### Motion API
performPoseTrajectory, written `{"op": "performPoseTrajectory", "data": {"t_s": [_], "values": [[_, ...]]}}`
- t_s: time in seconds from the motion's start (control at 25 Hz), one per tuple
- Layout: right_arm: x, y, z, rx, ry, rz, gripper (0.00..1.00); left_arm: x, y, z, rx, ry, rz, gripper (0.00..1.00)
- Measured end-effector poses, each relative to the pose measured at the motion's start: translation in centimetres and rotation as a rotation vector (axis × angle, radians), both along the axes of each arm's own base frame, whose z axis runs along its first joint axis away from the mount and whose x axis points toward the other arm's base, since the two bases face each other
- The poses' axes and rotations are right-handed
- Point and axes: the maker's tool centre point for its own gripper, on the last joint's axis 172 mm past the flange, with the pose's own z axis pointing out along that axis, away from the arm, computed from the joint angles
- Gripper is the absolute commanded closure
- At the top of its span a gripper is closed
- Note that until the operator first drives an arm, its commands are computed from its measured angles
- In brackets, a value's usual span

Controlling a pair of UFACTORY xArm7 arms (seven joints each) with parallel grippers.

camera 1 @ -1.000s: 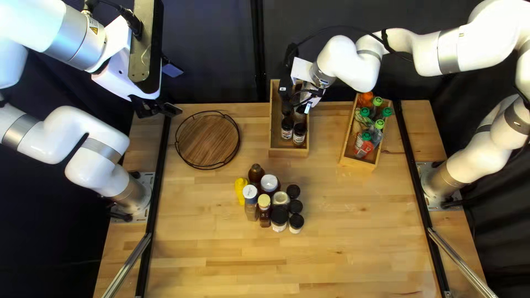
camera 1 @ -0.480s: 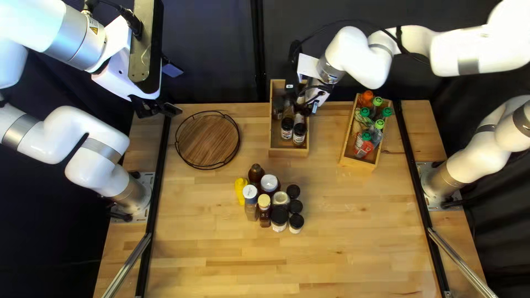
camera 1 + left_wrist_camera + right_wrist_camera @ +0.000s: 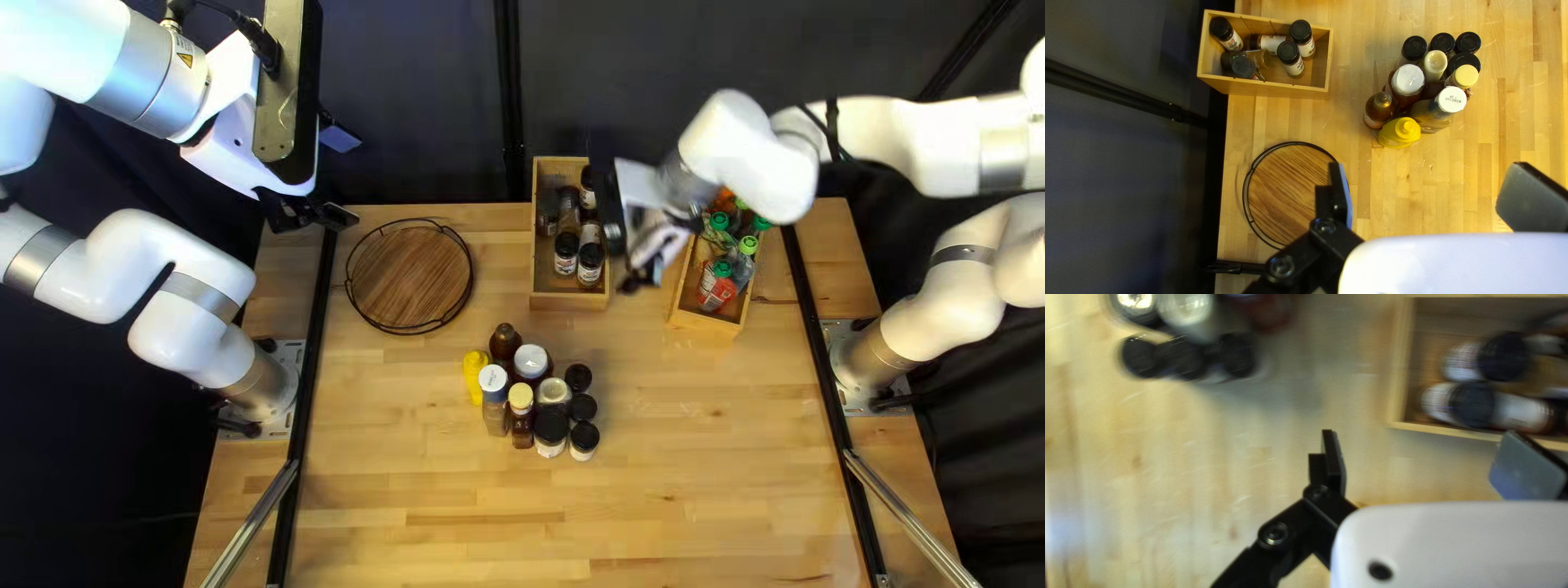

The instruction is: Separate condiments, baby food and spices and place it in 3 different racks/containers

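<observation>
My left gripper (image 3: 316, 216) hangs beyond the round wooden tray (image 3: 409, 278); in the left wrist view this gripper (image 3: 1423, 196) is open, nothing between its fingers. My right gripper (image 3: 626, 245) is beside the middle box (image 3: 568, 301), which holds several spice jars (image 3: 590, 261). In the right wrist view the gripper (image 3: 1421, 463) stands open and empty, with the box ahead of it. Clustered mid-table are a yellow mustard bottle (image 3: 475, 375), a brown bottle (image 3: 505, 341), a white-lidded jar (image 3: 531, 362), a blue-collared bottle (image 3: 493, 397) and several black-lidded jars (image 3: 584, 438).
A second wooden box (image 3: 702, 318) at the right of the top left view holds several green-capped bottles (image 3: 745, 261) and is partly covered by my right arm. Black rails (image 3: 314, 348) run along both sides of the table.
My right gripper has moved out of the middle box toward the right and nearer the table's front, uncovering the jars there. My left arm has stayed still.
</observation>
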Motion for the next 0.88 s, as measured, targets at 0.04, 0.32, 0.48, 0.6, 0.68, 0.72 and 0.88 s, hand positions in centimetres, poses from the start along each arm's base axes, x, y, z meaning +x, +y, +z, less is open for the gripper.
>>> {"op": "performPoseTrajectory", "data": {"t_s": [0.04,0.32,0.48,0.6,0.68,0.72,0.88], "values": [[-0.2,0.7,-0.6,-0.007,0.008,0.040,0.00,0.0,0.0,0.0,0.000,0.000,0.000,0.00],[-0.2,3.2,-5.5,-0.031,0.047,0.223,0.00,0.0,0.0,0.0,0.000,0.000,0.000,0.00],[1.4,3.5,-7.9,-0.039,0.030,0.264,0.00,0.0,0.0,0.0,0.000,0.000,0.000,0.00],[2.6,3.6,-9.2,-0.044,0.008,0.277,0.00,0.0,0.0,0.0,0.000,0.000,0.000,0.00],[3.3,3.7,-9.9,-0.046,-0.008,0.285,0.00,0.0,0.0,0.0,0.000,0.000,0.000,0.00],[3.7,3.7,-10.1,-0.047,-0.016,0.288,0.00,0.0,0.0,0.0,0.000,0.000,0.000,0.00],[4.5,3.9,-10.8,-0.045,-0.041,0.294,0.00,0.0,0.0,0.0,0.000,0.000,0.000,0.00]]}}
